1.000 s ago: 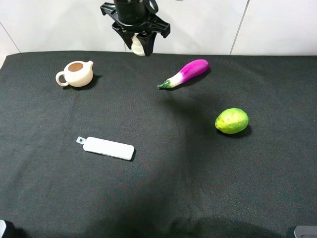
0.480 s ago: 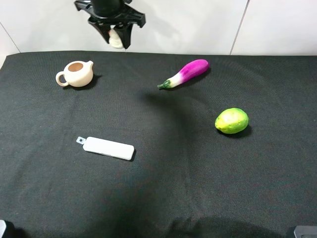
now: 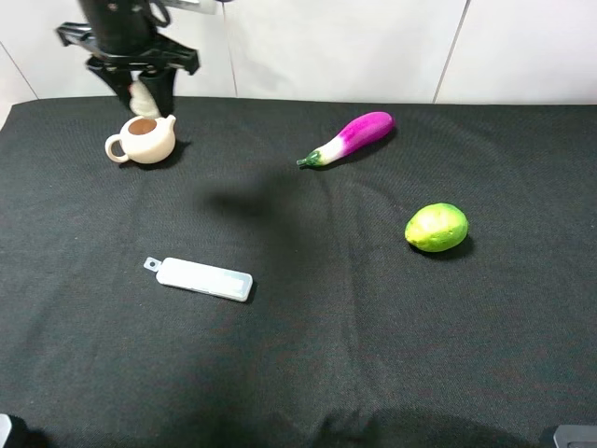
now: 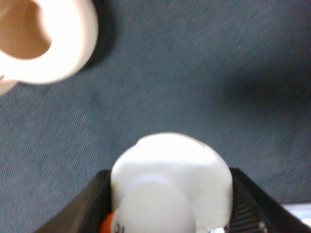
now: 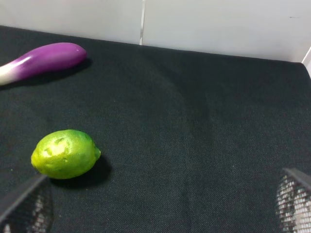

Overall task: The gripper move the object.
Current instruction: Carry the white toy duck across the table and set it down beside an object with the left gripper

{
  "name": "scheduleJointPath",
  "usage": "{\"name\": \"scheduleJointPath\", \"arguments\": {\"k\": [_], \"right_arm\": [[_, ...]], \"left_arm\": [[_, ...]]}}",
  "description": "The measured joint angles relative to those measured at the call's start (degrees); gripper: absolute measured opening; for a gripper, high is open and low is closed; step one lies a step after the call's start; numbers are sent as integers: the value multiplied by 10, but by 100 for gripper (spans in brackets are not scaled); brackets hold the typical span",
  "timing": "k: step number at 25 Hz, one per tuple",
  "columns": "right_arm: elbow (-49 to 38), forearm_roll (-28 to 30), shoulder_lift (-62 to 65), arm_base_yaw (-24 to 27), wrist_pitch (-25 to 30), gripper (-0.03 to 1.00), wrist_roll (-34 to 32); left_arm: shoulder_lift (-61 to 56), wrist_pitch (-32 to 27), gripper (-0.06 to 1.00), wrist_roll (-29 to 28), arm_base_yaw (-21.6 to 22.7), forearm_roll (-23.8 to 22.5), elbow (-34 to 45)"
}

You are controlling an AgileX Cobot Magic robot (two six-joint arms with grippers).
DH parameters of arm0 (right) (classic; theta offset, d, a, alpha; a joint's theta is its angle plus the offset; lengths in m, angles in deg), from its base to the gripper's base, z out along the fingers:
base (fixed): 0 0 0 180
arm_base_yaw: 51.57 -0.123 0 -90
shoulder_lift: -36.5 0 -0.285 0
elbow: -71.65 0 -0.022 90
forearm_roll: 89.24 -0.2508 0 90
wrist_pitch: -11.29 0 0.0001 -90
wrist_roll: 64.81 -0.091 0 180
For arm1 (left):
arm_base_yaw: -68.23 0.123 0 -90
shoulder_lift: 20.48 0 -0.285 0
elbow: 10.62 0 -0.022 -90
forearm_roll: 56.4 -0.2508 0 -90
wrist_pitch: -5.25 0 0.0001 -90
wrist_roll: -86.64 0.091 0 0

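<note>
My left gripper (image 3: 140, 93) hangs at the back left of the black cloth, just above and behind the cream teapot (image 3: 142, 138). It is shut on the object (image 3: 142, 96), a small cream-white rounded lump. The left wrist view shows the object (image 4: 170, 179) pinched between the dark fingers (image 4: 92, 206), with the teapot (image 4: 43, 39) below on the cloth. In the right wrist view my right gripper (image 5: 160, 213) is open, its fingertips (image 5: 24, 208) wide apart and nothing between them.
A long flat white case (image 3: 203, 278) lies front left. A purple eggplant (image 3: 350, 136) lies at the back middle and a green lime (image 3: 436, 228) to the right. The eggplant (image 5: 43, 59) and lime (image 5: 64, 154) also show in the right wrist view.
My left gripper has carried the object leftward along the back edge, from the back middle to just above the teapot. Nothing else has moved.
</note>
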Motion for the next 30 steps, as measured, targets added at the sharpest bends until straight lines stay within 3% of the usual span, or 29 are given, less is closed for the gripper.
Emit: {"name": "scheduleJointPath", "arguments": {"k": [10, 15, 30], "right_arm": [[0, 0, 0, 0, 0, 69, 0], [0, 0, 0, 0, 0, 69, 0], [0, 0, 0, 0, 0, 69, 0]], "left_arm": [[-97, 31, 52, -1, 62, -14, 159], [-108, 54, 52, -21, 64, -42, 219], [-138, 209, 52, -39, 59, -39, 440]]}}
